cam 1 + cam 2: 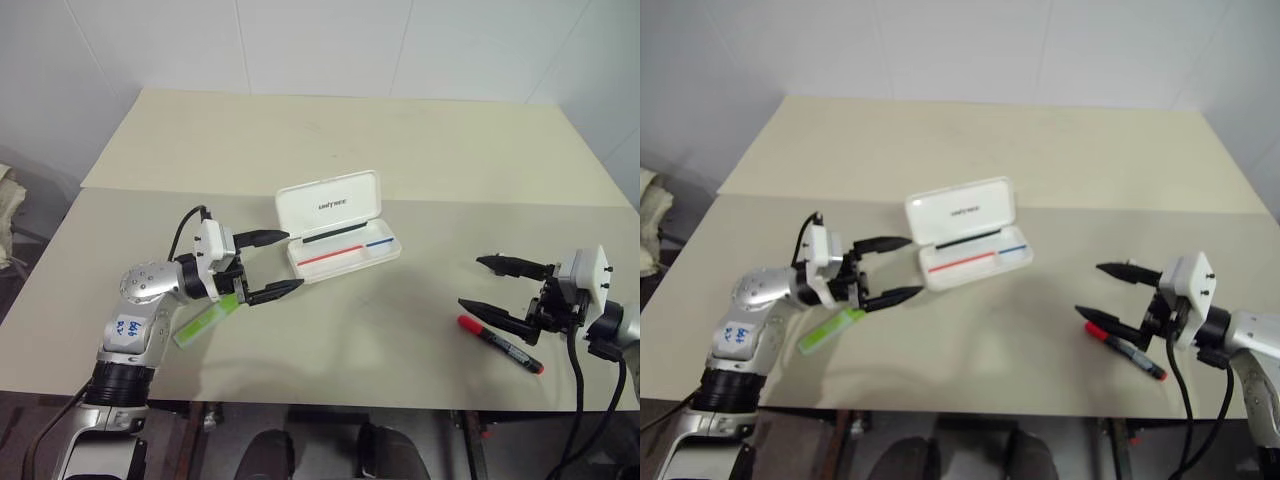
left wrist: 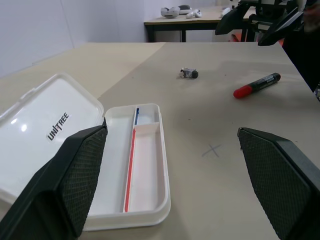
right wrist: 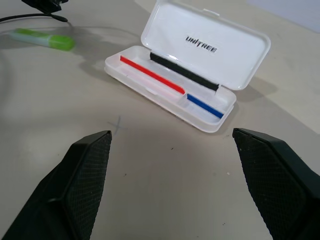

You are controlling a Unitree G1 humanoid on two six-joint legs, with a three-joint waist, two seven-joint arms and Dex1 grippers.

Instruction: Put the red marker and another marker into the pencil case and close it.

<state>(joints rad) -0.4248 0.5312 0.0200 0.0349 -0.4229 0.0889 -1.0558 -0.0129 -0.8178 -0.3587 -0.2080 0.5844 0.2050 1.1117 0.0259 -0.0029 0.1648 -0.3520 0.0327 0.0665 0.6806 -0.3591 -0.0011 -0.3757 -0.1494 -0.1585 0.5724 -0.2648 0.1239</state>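
My left gripper [image 1: 272, 265] and right gripper [image 1: 489, 285] hover spread, empty. Case [image 1: 340, 228] lies open mid-table [image 1: 420, 140]; red marker [image 1: 500, 343] near the front-right edge, highlighter [image 1: 205, 323] front-left.

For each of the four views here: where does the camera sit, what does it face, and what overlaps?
Head views: look down on the table, both arms, open pencil case.
Left wrist: from the open left hand, faces the case and red marker.
Right wrist: from the open right hand, faces the case and green highlighter.
Shared: the case appears in all.
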